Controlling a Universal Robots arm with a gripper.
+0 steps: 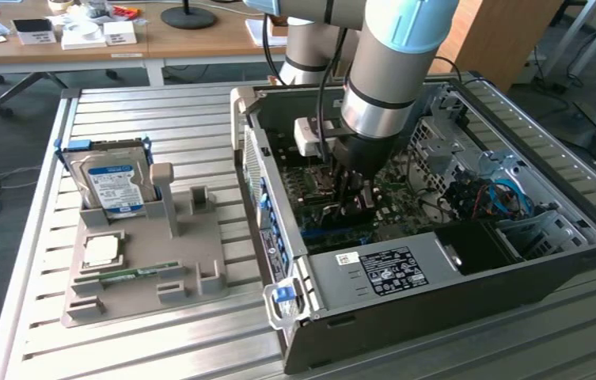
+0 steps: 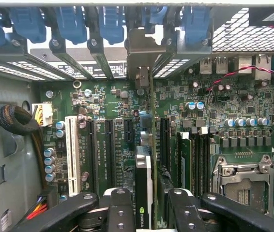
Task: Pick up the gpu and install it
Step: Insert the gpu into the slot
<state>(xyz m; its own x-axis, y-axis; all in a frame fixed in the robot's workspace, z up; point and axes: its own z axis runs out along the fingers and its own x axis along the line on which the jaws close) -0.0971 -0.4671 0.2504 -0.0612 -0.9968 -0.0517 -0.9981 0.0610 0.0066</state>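
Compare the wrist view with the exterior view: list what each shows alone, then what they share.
Wrist view alone: the gpu standing edge-on between the tool fingers, its bracket at the blue slot latches, and the white slot.

Exterior view alone: the hard drive and the grey holder.

Both: the motherboard.

Bright, even daylight floods the ribbed metal table (image 1: 149,332), which throws soft glare along its slats in the exterior view. The open computer case (image 1: 509,277) sinks into shadow beneath the robot arm (image 1: 392,71), its interior dim. Seen from the wrist, the green motherboard (image 2: 113,106) is evenly lit and fairly crisp, while the dark fingers (image 2: 120,212) of the hand (image 2: 149,212) blur in the foreground. White light blows out behind the perforated rear panel (image 2: 238,31).
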